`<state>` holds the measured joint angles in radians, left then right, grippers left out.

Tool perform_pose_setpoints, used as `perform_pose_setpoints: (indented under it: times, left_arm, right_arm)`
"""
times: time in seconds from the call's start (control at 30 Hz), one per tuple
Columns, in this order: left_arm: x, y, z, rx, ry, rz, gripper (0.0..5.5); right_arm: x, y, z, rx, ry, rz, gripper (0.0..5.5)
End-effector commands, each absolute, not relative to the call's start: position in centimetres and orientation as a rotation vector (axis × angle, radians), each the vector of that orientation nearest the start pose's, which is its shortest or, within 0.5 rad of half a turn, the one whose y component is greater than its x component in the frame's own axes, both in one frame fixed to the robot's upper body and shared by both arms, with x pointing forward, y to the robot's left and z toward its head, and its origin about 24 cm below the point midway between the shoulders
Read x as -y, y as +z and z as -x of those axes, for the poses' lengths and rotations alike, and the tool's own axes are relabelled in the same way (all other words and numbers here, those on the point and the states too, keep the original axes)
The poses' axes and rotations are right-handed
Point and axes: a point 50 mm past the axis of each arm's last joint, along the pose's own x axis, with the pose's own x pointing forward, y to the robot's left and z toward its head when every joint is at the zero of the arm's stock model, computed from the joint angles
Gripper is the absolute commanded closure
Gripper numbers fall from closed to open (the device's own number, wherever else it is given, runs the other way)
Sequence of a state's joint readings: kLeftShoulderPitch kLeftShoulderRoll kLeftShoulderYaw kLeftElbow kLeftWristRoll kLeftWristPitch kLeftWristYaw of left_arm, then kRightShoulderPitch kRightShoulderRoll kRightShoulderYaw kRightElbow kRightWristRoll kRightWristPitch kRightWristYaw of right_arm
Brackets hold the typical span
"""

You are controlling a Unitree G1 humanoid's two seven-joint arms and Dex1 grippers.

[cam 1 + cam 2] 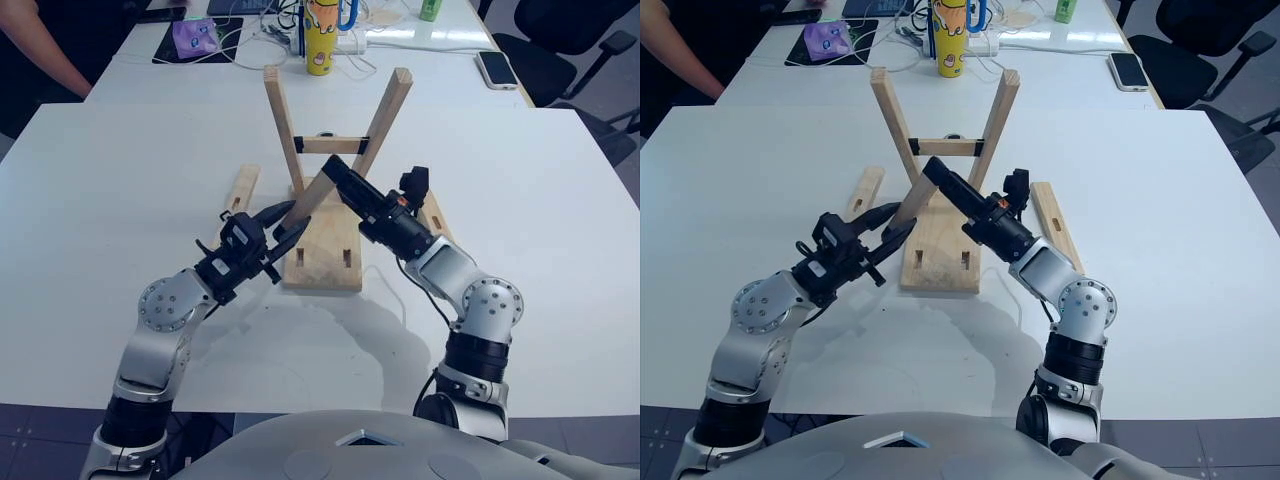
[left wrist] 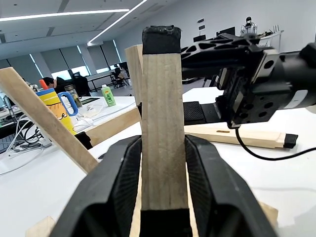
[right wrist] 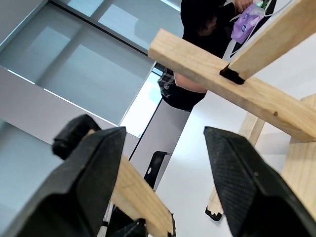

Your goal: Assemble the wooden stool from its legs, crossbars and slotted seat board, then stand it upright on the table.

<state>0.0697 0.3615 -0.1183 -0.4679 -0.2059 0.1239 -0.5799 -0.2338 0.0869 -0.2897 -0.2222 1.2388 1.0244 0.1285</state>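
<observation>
White table (image 1: 100, 200) bears the seat board (image 1: 323, 252); left jaws clamp a crossbar (image 1: 312, 200), right jaws gape beside it.

in the middle of the tabletop (image 1: 100, 200) the seat board (image 1: 322, 265) lies flat, and two upright legs (image 1: 283, 125) with a crossbar (image 1: 330, 145) rise from its far end. a tilted crossbar (image 1: 312, 200), clamped in the left gripper (image 1: 283, 228), and the spread right gripper (image 1: 335, 175) crowd the space just before the crossbar. one loose leg (image 1: 866, 190) lies just beside the board toward the left edge, and another loose leg (image 1: 1052, 222) toward the right edge. wide room runs along the near edge.
</observation>
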Motion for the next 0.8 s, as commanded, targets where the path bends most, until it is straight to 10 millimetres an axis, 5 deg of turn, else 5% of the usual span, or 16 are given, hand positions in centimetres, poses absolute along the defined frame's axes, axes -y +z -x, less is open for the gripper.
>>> perform_pose_setpoints:
  times: [0.03,0.23,0.73,0.8]
  left_arm:
    - [-14.2,11.8,-22.2,0.184,-0.746,-0.179,4.17]
    - [-14.9,11.1,-22.8,0.132,-0.709,-0.196,4.17]
    - [-12.2,10.2,-22.2,0.076,-0.786,-0.18,4.17]
    - [-12.3,10.2,-22.2,0.077,-0.783,-0.184,4.17]
  right_arm:
    - [10.8,11.5,-26.1,-0.289,0.755,-1.087,2.59]
    - [11.3,12.2,-26.0,-0.242,0.792,-1.062,2.59]
    - [9.6,12.5,-26.2,-0.226,0.833,-0.962,2.59]
    - [9.6,12.4,-26.2,-0.223,0.825,-0.96,2.91]
